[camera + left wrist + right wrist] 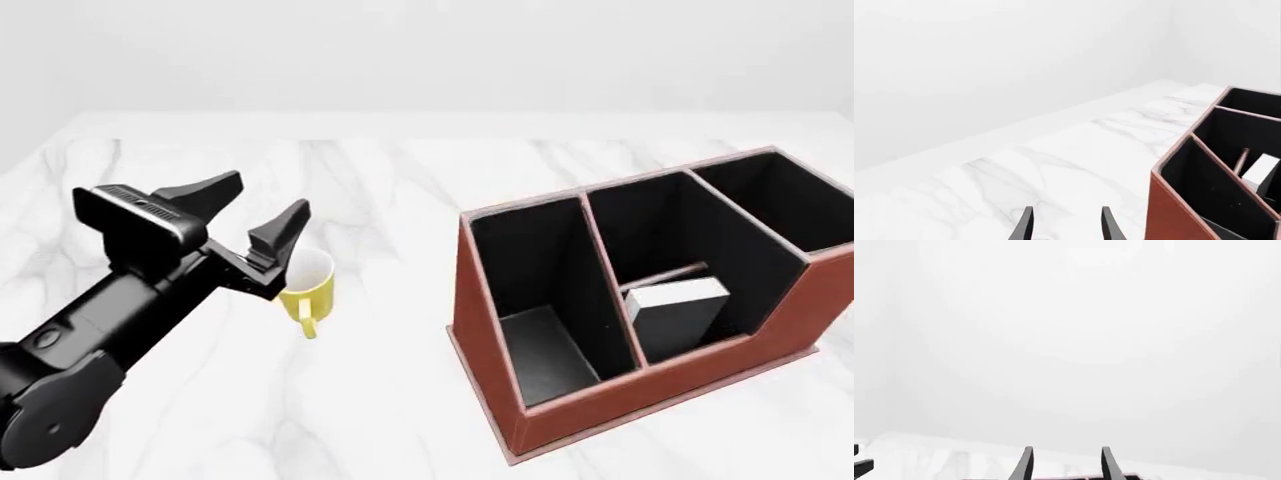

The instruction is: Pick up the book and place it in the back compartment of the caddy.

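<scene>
Book stands in the caddy, in the middle section's small cell nearest the low front wall, seemingly leaning a little. Left gripper hangs spread and empty beside the yellow mug; right gripper is spread too, holding nothing.
</scene>
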Robot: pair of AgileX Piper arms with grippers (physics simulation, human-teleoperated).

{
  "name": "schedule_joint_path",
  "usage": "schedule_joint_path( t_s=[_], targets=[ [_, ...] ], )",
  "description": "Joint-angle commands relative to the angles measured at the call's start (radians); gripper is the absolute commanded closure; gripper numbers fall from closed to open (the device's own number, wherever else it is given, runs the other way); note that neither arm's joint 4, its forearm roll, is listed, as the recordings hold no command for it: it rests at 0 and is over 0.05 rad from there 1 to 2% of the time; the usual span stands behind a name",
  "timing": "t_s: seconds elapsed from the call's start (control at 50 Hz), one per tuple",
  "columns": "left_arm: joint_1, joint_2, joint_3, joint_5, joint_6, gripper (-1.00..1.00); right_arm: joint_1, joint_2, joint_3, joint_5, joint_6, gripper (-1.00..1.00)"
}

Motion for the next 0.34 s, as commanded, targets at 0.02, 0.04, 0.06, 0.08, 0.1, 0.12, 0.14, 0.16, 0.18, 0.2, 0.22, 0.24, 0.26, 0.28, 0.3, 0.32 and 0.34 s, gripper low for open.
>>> schedule_joint_path(
  t_s=[0.02,0.04,0.06,0.08,0.1,0.12,0.14,0.16,0.18,0.2,0.22,0.24,0.26,0.28,0.3,0.32,0.34],
  targets=[
    [0.0,-0.018,0.013,-0.005,-0.003,-1.0,0.07,0.046,-0.491,0.17,-0.074,-1.0],
    [-0.002,-0.018,0.013,-0.005,-0.003,-1.0,0.067,0.053,-0.545,0.192,-0.077,-1.0],
    [-0.002,-0.018,0.013,-0.005,-0.003,-1.0,0.067,0.053,-0.546,0.193,-0.077,-1.0],
    [-0.003,-0.02,0.013,-0.004,-0.003,-1.0,0.064,0.055,-0.583,0.208,-0.072,-1.0],
    [-0.005,-0.023,0.014,-0.003,-0.004,-1.0,0.068,0.059,-0.621,0.232,-0.069,-1.0],
    [-0.004,-0.025,0.014,-0.002,-0.003,-1.0,0.049,0.06,-0.667,0.257,-0.051,-1.0],
    [-0.004,-0.027,0.014,-0.001,-0.004,-1.0,0.037,0.052,-0.693,0.264,-0.035,-1.0],
    [-0.004,-0.029,0.015,-0.001,-0.003,-1.0,0.037,0.045,-0.735,0.285,-0.03,-1.0],
    [-0.005,-0.028,0.016,-0.002,-0.002,-1.0,0.04,0.037,-0.758,0.294,-0.034,-1.0],
    [-0.007,-0.026,0.018,-0.005,0.0,-1.0,0.059,0.028,-0.793,0.31,-0.035,-1.0],
    [-0.008,-0.021,0.019,-0.011,-0.001,-1.0,0.133,-0.003,-0.843,0.327,-0.058,-1.0],
    [-0.006,-0.015,0.019,-0.015,0.0,-1.0,0.146,-0.023,-0.87,0.339,-0.081,-1.0],
    [-0.003,-0.009,0.019,-0.019,0.002,-1.0,0.119,-0.036,-0.886,0.351,-0.077,-1.0],
    [-0.003,-0.003,0.02,-0.024,0.0,-1.0,0.107,-0.06,-0.907,0.367,-0.048,-1.0],
    [-0.004,0.003,0.021,-0.028,0.001,-1.0,0.094,-0.083,-0.9,0.364,-0.024,-1.0],
    [-0.004,0.003,0.021,-0.028,0.001,-1.0,0.094,-0.083,-0.899,0.364,-0.024,-1.0],
    [-0.007,0.013,0.024,-0.035,0.004,-1.0,0.056,-0.118,-0.881,0.358,-0.003,-1.0]
  ],
)
